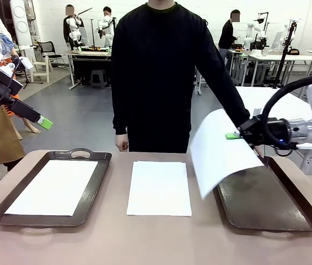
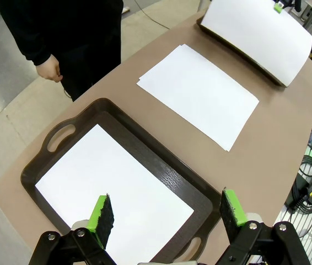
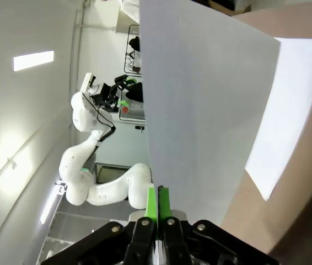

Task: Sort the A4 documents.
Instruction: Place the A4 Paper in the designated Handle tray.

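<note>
front view: at least four sheets (image 1: pixel 159 187), two trays (image 1: pixel 261 200)

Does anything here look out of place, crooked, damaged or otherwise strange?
Only one thing: a white sheet is in the air, pinched at its edge by the right gripper, and it curls down over the right tray. The middle sheets and the sheet in the left tray lie flat. Nothing looks damaged.
</note>
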Tool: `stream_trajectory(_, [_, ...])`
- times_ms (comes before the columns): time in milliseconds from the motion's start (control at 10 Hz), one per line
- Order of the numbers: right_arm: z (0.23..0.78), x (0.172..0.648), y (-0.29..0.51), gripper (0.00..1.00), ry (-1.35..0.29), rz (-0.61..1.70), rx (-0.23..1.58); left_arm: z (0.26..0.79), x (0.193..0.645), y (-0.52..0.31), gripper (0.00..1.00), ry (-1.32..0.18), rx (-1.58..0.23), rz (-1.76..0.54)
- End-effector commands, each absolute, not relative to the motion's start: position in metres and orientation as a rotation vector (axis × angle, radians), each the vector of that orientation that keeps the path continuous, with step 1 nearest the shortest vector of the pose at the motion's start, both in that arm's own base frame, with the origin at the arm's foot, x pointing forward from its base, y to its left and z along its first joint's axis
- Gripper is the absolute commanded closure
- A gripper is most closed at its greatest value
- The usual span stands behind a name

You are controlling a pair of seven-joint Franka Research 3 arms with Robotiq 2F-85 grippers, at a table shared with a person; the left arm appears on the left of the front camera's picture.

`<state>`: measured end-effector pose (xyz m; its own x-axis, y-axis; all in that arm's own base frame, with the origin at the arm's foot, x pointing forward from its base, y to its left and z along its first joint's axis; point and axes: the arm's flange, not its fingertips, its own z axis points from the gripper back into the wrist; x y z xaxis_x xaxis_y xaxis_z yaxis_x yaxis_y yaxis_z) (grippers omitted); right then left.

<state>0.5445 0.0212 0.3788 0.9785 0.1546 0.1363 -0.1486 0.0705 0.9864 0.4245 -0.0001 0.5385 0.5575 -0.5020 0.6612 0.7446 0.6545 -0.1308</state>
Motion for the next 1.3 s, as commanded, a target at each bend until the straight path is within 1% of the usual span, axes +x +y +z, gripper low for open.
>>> stream_trajectory(0, [0.375, 0.545, 0.012, 0.99, 0.032, 0.269, 1.438, 0.538, 0.425, 0.0, 0.0, -0.643, -0.435, -0.773])
stream_trajectory(100, [0.368, 0.544, 0.006, 0.99, 0.034, 0.264, 1.434, 0.538, 0.425, 0.0, 0.0, -0.643, -0.435, -0.773])
stream_trajectory(500, [0.325, 0.548, -0.012, 0.99, 0.003, 0.225, 1.564, 0.538, 0.425, 0.0, 0.0, -0.643, -0.435, -0.773])
stream_trajectory(600, [0.313, 0.548, -0.025, 0.99, -0.005, 0.203, 1.55, 0.538, 0.425, 0.0, 0.0, -0.643, -0.435, -0.773])
stream_trajectory(800, [0.3, 0.546, -0.042, 0.99, -0.007, 0.172, 1.377, 0.538, 0.425, 0.0, 0.0, -0.643, -0.435, -0.773])
stream_trajectory(1000, [0.3, 0.547, -0.052, 0.99, -0.047, 0.171, 1.137, 0.538, 0.425, 0.0, 0.0, -0.643, -0.435, -0.773])
stream_trajectory(1100, [0.302, 0.547, -0.055, 0.99, -0.065, 0.171, 0.976, 0.538, 0.425, 0.0, 0.0, -0.643, -0.435, -0.773])
stream_trajectory(1200, [0.303, 0.547, -0.057, 0.99, -0.091, 0.165, 0.891, 0.538, 0.425, 0.0, 0.0, -0.643, -0.435, -0.773])
